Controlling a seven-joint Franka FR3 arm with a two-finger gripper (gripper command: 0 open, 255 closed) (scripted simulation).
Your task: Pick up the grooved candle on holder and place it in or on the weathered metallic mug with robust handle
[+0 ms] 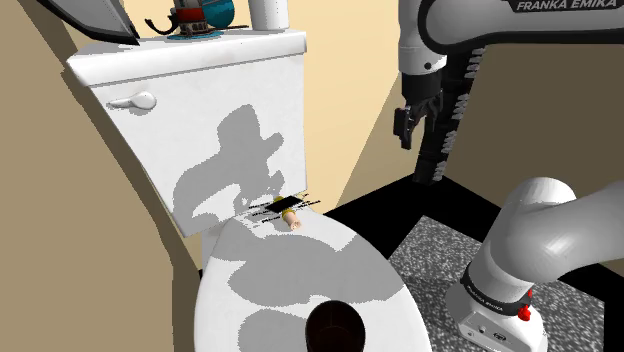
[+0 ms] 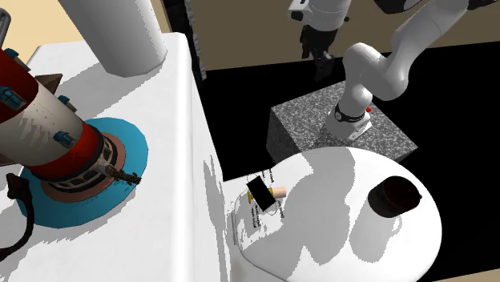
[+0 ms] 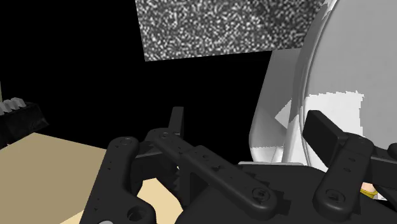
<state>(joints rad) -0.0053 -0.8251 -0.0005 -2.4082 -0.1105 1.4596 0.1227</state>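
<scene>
The candle [image 1: 291, 216] is a short peach stub on a black and yellow holder, at the back of the white toilet lid [image 1: 300, 270] near the hinge. The same candle [image 2: 271, 193] appears in the second exterior view. A dark brown mug [image 1: 335, 327] stands at the lid's front end, its handle not visible; the mug [image 2: 394, 197] is a little over half a lid's length from the candle. My black gripper [image 1: 432, 170] hangs beside the toilet, above the stand and well away from both. In the wrist view the gripper [image 3: 251, 127] is open with nothing between its fingers.
The white tank [image 1: 200, 110] rises behind the lid. On its top stand a teal disc [image 2: 96, 172] carrying a red and white object, and a white cylinder [image 2: 120, 32]. The speckled stand [image 2: 340, 124] sits beside the bowl. A beige wall and black area surround it.
</scene>
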